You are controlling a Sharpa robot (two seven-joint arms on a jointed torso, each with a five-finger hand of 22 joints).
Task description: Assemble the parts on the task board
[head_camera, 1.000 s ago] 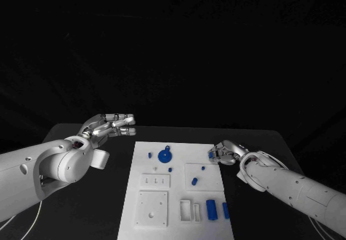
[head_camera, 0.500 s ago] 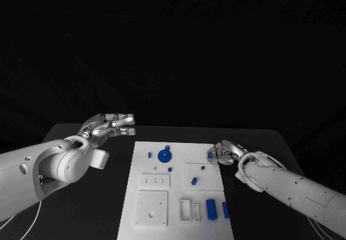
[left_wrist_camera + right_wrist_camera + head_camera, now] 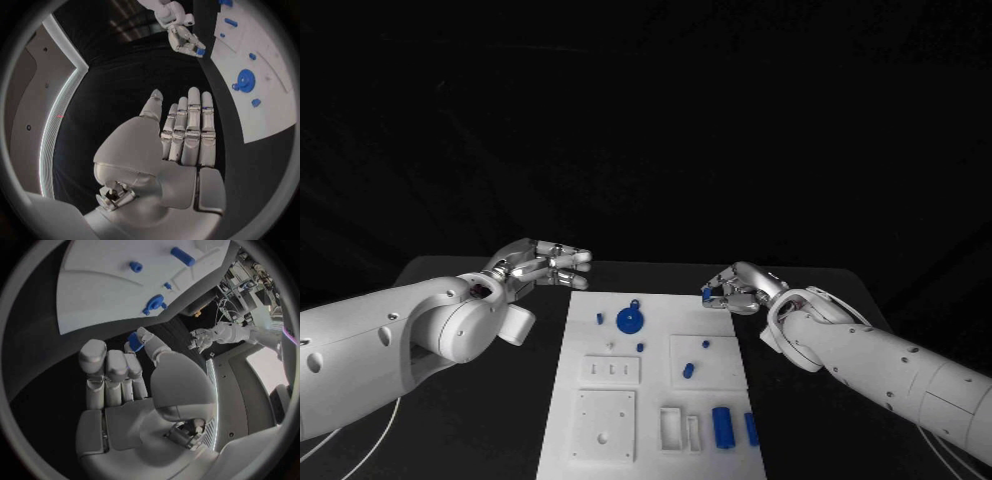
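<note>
- Task board (image 3: 653,400) lying white and flat mid-table, blue parts (image 3: 630,321) scattered over its recesses.
- Black table (image 3: 473,420) showing bare strips along both long board edges.
- Right hand (image 3: 737,290) up above the board's far right corner, small blue part (image 3: 134,341) pinched at the fingertips.
- Left hand (image 3: 542,265) off the far left corner, fingers extended side by side, holding nothing.

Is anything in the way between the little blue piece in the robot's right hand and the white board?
Nothing visible. The right hand pinches a small blue part beside the white task board's far corner, with only bare black table between them.
</note>
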